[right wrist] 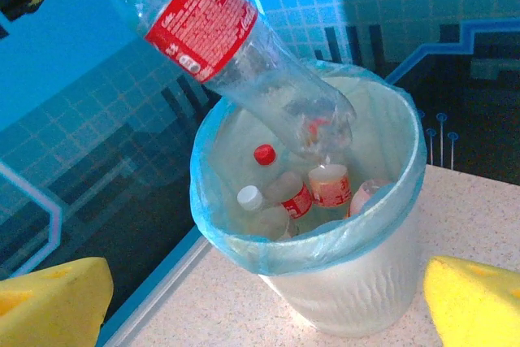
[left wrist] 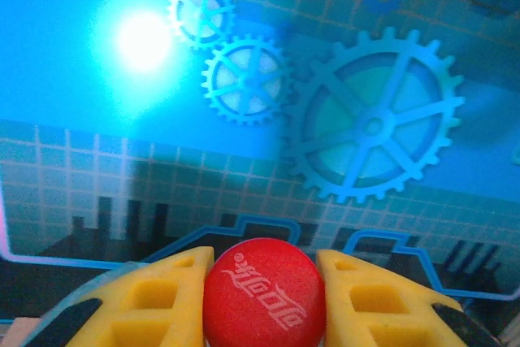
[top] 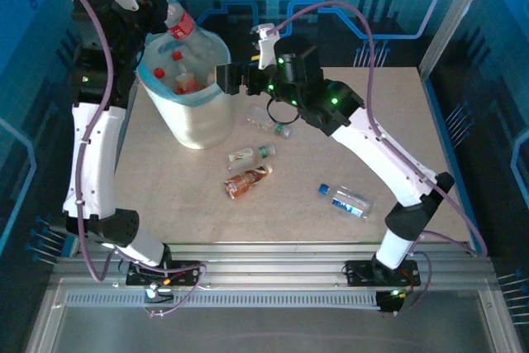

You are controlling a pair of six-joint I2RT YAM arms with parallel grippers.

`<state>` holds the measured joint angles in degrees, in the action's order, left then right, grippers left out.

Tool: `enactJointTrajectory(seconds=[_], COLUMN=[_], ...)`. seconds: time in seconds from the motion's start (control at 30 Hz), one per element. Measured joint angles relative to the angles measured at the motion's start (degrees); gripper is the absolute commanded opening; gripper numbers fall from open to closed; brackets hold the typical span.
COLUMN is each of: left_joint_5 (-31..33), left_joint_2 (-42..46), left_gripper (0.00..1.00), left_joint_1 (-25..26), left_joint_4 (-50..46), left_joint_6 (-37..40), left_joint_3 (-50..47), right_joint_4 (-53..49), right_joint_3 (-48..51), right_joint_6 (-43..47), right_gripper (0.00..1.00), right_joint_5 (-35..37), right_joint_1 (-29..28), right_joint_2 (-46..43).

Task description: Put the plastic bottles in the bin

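We had several bottles binned, four left on the table.
Our left gripper pinched a red-capped bottle, its base dipping into the bin below; our right gripper stood spread beside it, empty.

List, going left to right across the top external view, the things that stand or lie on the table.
bin → orange-brown bottle → small green-capped bottle → clear bottle under the right gripper → blue-capped bottle
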<state>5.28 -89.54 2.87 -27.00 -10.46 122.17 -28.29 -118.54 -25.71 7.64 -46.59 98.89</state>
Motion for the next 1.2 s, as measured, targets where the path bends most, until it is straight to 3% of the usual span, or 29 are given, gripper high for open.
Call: enactJointTrajectory(seconds=[0.57, 1.2], left_joint_5=[-5.29, -12.13], left_joint_2=[-5.99, -6.73], left_gripper=[0.00, 0.00], left_joint_1=[-3.32, -3.48], left_joint_4=[-4.52, -2.91], left_joint_6=[-0.07, 0.37], left_joint_3=[0.35, -12.07], right_joint_4=[-4.02, -4.26], right_joint_3=[-1.05, 1.53], right_joint_6=[-1.05, 0.28], right_gripper=[0.99, 1.00], right_joint_5=[1.03, 2.93], right_joint_1=[-0.39, -0.39], right_joint_2=[1.42, 1.36])
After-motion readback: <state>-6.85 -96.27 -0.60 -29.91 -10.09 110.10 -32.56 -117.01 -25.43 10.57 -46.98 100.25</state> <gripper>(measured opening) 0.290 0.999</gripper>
